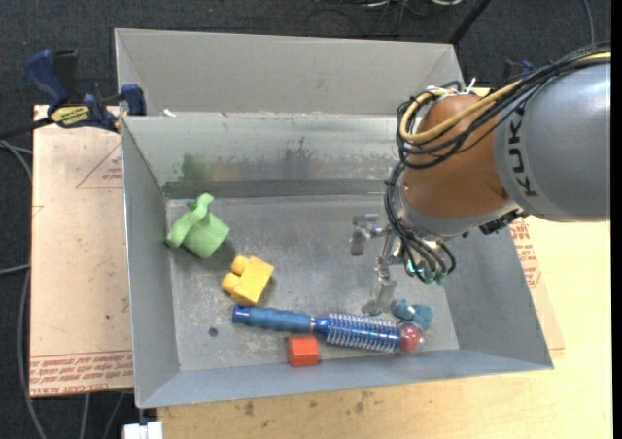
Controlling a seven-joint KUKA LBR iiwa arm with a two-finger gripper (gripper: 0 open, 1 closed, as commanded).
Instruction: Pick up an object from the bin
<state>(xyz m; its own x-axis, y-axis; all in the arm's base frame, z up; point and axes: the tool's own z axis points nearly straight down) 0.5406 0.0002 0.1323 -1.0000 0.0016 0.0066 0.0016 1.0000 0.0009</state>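
My gripper (370, 275) hangs below the orange wrist cover at the right of the bin. Its two metal fingers (366, 231) stand apart, open, with nothing between them. Just in front of it a blue hairbrush (321, 326) lies along the front wall, its ribbed bristle head right below the nearer fingertip. A small teal piece (412, 312) and a little red ball (411, 337) sit at the brush's right end. An orange-red block (303, 352) touches the brush from the front.
A yellow block (248, 279) lies left of centre, and a green foam shape (198, 228) sits near the left wall. The arm and its cover hide the bin's right side.
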